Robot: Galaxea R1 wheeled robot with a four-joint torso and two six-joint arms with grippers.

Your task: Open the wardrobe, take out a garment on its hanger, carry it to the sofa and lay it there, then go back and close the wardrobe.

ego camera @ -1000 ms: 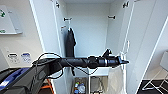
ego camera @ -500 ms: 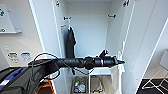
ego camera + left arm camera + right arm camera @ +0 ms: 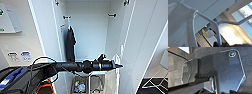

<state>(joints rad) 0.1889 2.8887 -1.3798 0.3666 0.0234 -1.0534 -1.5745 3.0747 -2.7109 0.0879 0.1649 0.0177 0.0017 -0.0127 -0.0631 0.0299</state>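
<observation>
The wardrobe [image 3: 87, 37] stands in front of me with both doors swung wide. My left arm reaches across its opening, and my left gripper [image 3: 117, 65] is by the right-hand door, shut on the hanger [image 3: 115, 58]. In the left wrist view the white hanger [image 3: 215, 23] runs down into the dark gripper, and the thin white garment [image 3: 179, 27] hangs off one of its arms. In the head view the garment [image 3: 110, 80] droops below the gripper, pale against the white wardrobe.
A longer black garment [image 3: 70, 42] hangs from the rail at the left inside the wardrobe. A box of small items [image 3: 80, 86] sits on the wardrobe floor. A white-framed chair [image 3: 157, 77] stands to the right. The right wrist view looks onto dark carpet [image 3: 175, 65].
My left arm has drawn back a little to the left and dropped slightly, bringing the hanger and garment with it. The wardrobe and the black garment have stayed in place.
</observation>
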